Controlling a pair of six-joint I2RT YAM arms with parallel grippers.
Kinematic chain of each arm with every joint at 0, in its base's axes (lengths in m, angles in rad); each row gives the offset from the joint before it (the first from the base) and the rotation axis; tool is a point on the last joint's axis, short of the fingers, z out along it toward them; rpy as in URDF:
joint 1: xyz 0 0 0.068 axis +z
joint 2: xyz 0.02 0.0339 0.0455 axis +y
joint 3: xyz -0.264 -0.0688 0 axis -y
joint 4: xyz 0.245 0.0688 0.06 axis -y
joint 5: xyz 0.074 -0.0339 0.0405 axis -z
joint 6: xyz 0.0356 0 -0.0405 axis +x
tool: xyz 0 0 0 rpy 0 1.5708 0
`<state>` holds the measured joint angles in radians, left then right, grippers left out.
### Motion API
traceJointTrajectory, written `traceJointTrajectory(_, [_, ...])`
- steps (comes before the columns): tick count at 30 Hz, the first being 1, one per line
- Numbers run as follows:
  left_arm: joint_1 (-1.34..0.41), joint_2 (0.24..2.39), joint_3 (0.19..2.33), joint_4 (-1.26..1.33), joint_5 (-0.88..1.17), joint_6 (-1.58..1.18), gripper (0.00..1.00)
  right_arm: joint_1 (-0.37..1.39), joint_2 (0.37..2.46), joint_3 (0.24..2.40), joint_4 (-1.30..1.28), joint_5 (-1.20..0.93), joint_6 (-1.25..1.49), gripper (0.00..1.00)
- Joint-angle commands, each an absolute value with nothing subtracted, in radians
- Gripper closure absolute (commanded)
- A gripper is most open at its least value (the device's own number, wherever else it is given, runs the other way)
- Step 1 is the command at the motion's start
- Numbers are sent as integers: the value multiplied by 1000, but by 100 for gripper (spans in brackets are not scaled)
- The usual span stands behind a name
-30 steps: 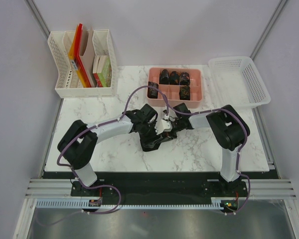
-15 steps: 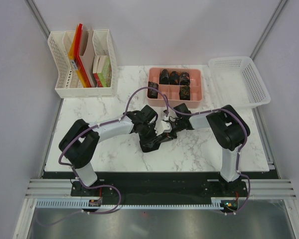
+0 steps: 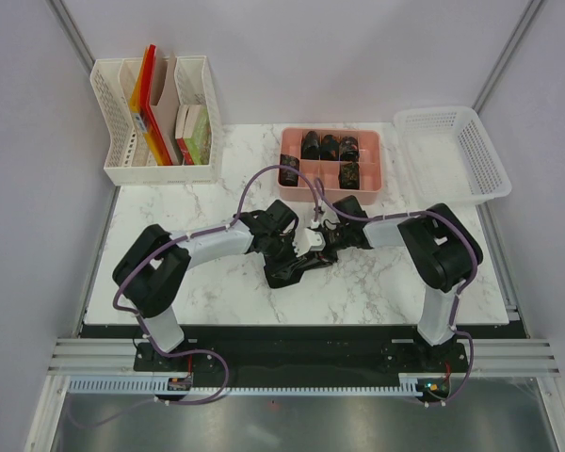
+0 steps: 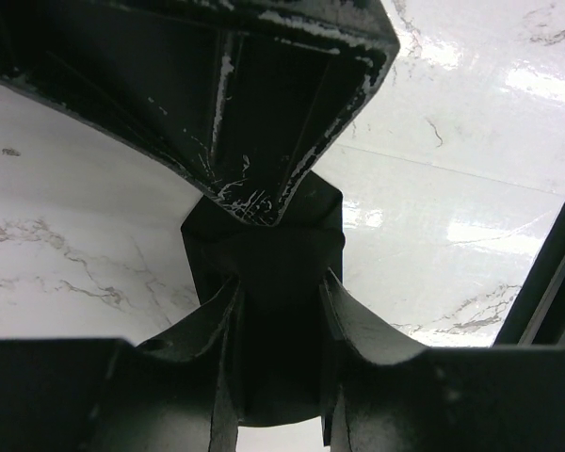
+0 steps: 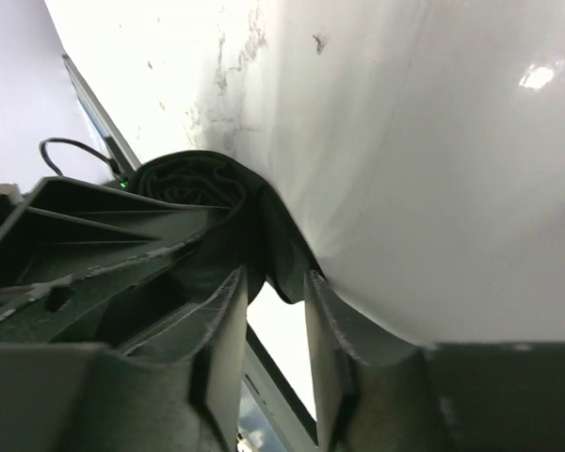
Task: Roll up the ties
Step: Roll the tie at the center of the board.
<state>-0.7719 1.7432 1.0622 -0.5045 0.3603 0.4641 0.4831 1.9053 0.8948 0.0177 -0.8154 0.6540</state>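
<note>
Fig.: Step, winding the tie [image 3: 287,273] at table centre, 6 o'clock of the pink tray [image 3: 379,165] | left gripper [image 4: 275,301]: jaws narrow, pinching the fabric | right gripper [image 5: 268,311]: jaws part-open around a loose fold, coil [image 5: 193,184] at its 10 o'clock | Advice: hold the strip taut, edges aligned, before re-gripping.

I treat the centre of the worktop [image 3: 358,287] as blocked: both arms meet there, with the left pincer [image 4: 278,282] and right pincer [image 5: 275,282] close together at the tie [image 3: 284,273]. The rear edge is barred by the file rack [image 3: 160,174], pink tray [image 3: 365,195] and white basket [image 3: 447,151]. Bare marble near-left and near-right allows passage.
</note>
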Motion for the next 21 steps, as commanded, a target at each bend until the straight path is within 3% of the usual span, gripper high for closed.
traceJointTrajectory(1, [-778,1815,996,-506,324,494,72,483,1864,871,106,-813,706,60])
traceJointTrajectory(21, [-762,1824,989,-509,347,554,71,515,1864,821,313,-864,807,51])
